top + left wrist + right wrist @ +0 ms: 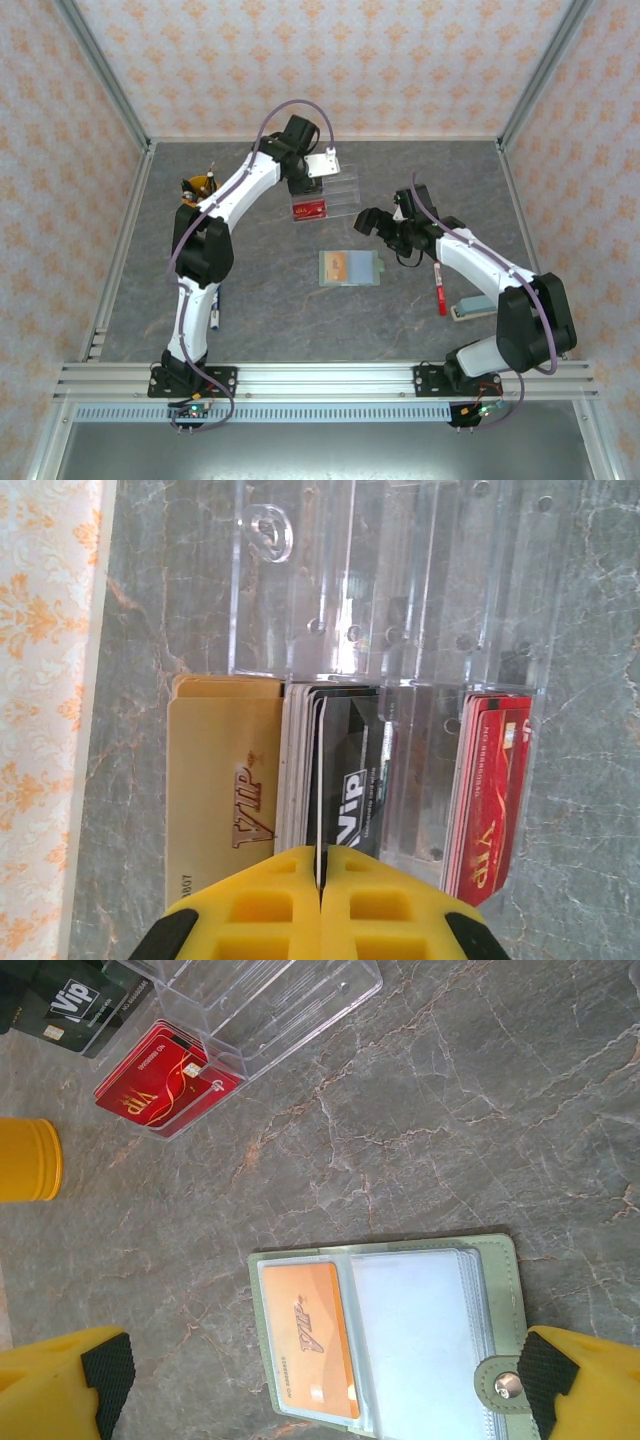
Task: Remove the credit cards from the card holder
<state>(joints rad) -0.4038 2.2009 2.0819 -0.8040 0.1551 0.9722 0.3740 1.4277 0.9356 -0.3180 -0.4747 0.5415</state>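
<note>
Overhead, the grey marbled table point(250, 300) carries both arms, the left one stretched to the far side and the right one bent toward the middle. The left gripper point(320, 865) has its yellow fingers pressed together, with the thin edge of a black card point(350, 790) running in between them, so it pinches that card at the near end of a clear tray point(400, 590). The right gripper point(325, 1378) is spread wide and grips nothing; it hangs over the card holder point(505, 1290), one finger to each side of it, and the pad by the snap tab does not touch it. The card holder lies open flat on the table near the centre, well apart from the tray, with an orange card point(310, 1340) tucked in its left pocket and clear sleeves on the right. Red cards point(492, 790) sit in the tray's end compartment. A tan card point(222, 780) lies just beside the black one; whether it is inside a compartment is unclear. A red pen point(440, 293) lies on the table by the right arm.
</note>
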